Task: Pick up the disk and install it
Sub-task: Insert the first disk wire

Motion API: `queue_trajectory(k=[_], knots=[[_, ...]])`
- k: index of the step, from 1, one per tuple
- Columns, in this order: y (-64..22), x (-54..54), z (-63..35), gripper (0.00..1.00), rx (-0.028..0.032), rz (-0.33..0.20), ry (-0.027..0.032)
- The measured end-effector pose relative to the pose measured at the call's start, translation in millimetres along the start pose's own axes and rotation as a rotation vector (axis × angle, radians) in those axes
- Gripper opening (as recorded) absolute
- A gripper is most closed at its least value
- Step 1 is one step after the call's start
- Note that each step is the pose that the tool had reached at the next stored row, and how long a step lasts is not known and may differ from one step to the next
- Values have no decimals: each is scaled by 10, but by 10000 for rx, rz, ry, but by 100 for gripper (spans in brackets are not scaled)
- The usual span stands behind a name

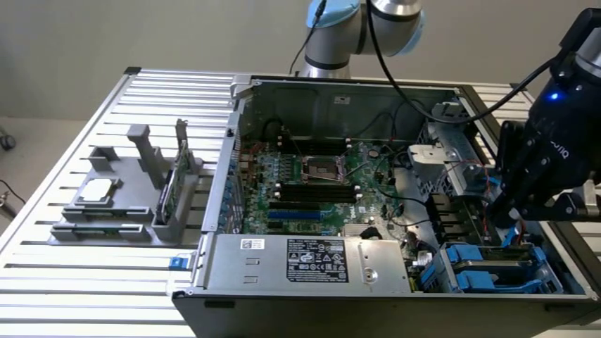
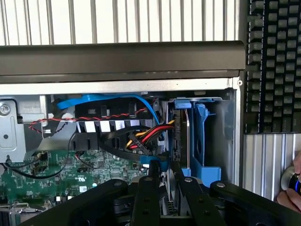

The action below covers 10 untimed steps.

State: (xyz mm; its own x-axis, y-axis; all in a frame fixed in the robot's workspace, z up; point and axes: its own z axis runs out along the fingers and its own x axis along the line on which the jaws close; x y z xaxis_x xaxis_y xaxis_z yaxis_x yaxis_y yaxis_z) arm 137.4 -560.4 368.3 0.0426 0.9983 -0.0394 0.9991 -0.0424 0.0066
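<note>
Disk [image 2: 181, 136] and claw are the pair that matter: the drive in its bright blue carrier rails stands on edge in the drive bay at the corner of the open computer case [image 1: 376, 292], and in the wrist view it lies directly ahead of the gripper [image 2: 170, 176], its long axis running away from the camera into the bay. The black fingers [image 2: 151, 188] stand narrow, only a slim gap between them, and their tips reach the end of the blue cable beside the carrier; whether they actually pinch that end or merely rest beside it I cannot tell. In the exterior view the gripper [image 1: 511, 211] hangs over the case's far end on that view's right, just above the blue bay [image 1: 488, 271], well apart from the motherboard [image 1: 314, 190] and the power supply [image 1: 314, 260]. Red, yellow and black cables [image 2: 146, 136] bunch just beside the carrier. Judged from this, the drive already sits in or very near its slot.
</note>
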Motion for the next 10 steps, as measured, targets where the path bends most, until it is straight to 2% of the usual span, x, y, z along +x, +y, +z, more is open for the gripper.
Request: queue_trajectory(k=[1,10], knots=[[0,1,3,16,0,0,1],[-26,1,15,16,0,-11,-1]])
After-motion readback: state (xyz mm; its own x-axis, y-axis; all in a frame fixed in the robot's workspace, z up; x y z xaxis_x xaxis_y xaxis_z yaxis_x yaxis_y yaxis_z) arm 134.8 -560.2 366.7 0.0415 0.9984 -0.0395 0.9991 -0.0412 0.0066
